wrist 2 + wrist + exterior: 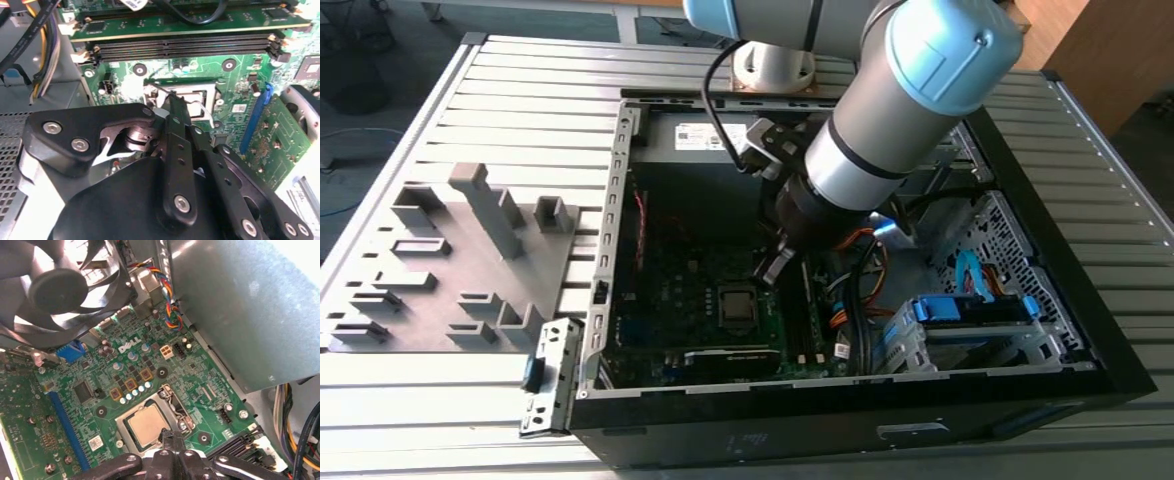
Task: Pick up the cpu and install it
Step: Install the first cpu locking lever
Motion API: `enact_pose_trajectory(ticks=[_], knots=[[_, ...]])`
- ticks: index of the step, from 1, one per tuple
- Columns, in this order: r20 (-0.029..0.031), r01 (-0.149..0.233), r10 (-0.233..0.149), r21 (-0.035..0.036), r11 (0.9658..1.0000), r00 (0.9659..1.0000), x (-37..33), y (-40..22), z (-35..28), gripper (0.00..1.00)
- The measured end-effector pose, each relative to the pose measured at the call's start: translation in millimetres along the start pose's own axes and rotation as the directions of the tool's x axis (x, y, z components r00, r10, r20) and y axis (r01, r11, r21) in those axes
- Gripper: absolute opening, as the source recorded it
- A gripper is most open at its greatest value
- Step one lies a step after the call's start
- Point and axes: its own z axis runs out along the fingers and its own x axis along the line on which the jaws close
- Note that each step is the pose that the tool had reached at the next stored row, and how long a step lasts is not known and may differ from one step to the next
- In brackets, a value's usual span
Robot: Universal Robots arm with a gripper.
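Note:
The cpu (145,426), a small square chip with a pale silvery top, lies flat inside the metal socket frame (175,402) on the green motherboard (200,385). My gripper (170,439) hovers just above the socket's edge, its black fingers drawn together with nothing between them. In the second wrist view the gripper (182,114) points at the socket frame (155,95), and the fingers (175,150) hide part of it. In the exterior view the arm reaches into the open computer case (1067,330), with the gripper (778,268) just above the socket frame (738,305).
Long memory sticks (185,30) sit beside the socket. A black fan (55,285) and the grey power-supply box (240,305) crowd the board. Cables (867,270) and a blue drive caddy (967,310) fill the case's right in the exterior view. A grey parts fixture (454,260) lies outside.

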Motion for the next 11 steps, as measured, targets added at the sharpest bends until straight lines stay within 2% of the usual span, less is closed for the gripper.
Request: enact_pose_trajectory(ticks=[5,11], knots=[[-0.0057,0.000,0.000,0.0035,1.0000,1.0000,2.4,-1.4,-0.1,0.11],[-0.0056,0.000,0.000,0.0036,1.0000,1.0000,2.5,-1.5,0.1,0.11]])
